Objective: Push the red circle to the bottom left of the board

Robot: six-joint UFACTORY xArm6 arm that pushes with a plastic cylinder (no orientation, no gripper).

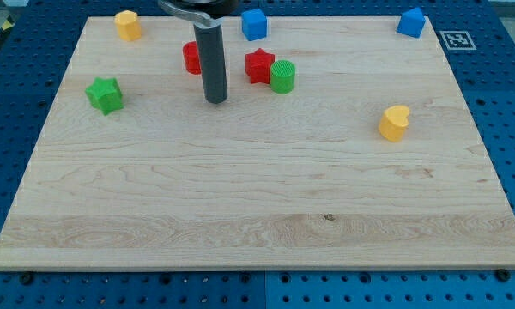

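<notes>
Wooden board [266, 206] on a blue pegboard bench. Task barely begun: red circle [190, 57] sits far-left, well away from the near-left corner. My tip [216, 99] is just right of it and slightly nearer; contact can't be judged. No fingers here, only a bare rod holding nothing. The circle is a short red cylinder, right side hidden behind the rod. Red star [258, 65] lies further right.

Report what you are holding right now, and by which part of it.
Nothing is held. My tip is a bare rod resting on the board, just right of and below the red circle.
</notes>
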